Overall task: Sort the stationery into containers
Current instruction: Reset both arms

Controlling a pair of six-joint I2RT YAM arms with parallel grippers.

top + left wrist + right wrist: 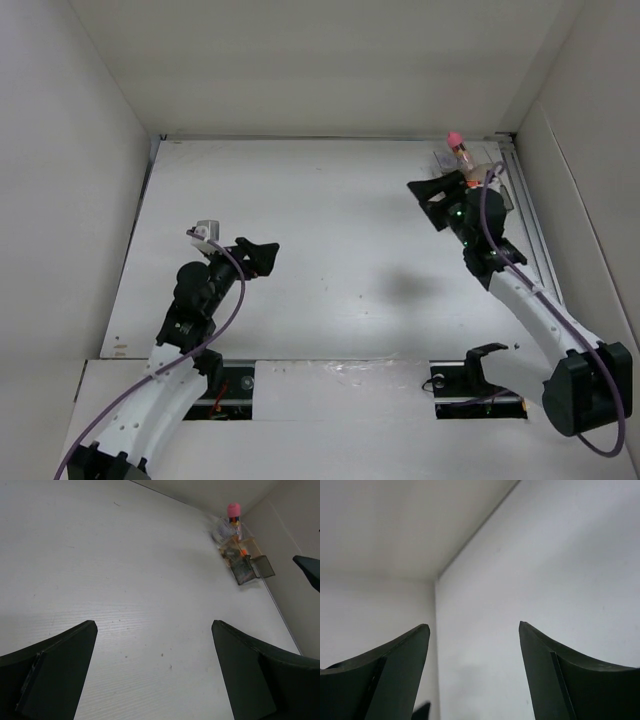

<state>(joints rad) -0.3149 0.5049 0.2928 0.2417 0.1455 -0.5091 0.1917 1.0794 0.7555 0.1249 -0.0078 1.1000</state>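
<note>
At the far right corner of the white table [330, 220], hard against the walls, stands the smoky-grey organiser [245, 569]. The pink-topped jar [233, 511] stands upright at its far end, the tallest thing in it, and from above its pink cap [455, 139] shows just beyond the right arm. An orange highlighter end [243, 553] pokes up in the middle of the organiser. The rest of what it holds is too small for me to make out.

The right gripper [428, 193] hovers just beside the organiser, on its left, with the forearm crossing over the near part of it. Its wrist camera looks mostly at the white tabletop, with two white walls meeting at the left, and the two dark fingers [555, 665] stand well apart with nothing between them.

The left gripper [262, 255] hangs over the left-middle of the table, well apart from the organiser and pointing towards it. Its jaws are spread wide and empty, with only bare tabletop showing between the fingers [60, 655]. At the right edge of that wrist view a dark tip of the other gripper juts in.
</note>
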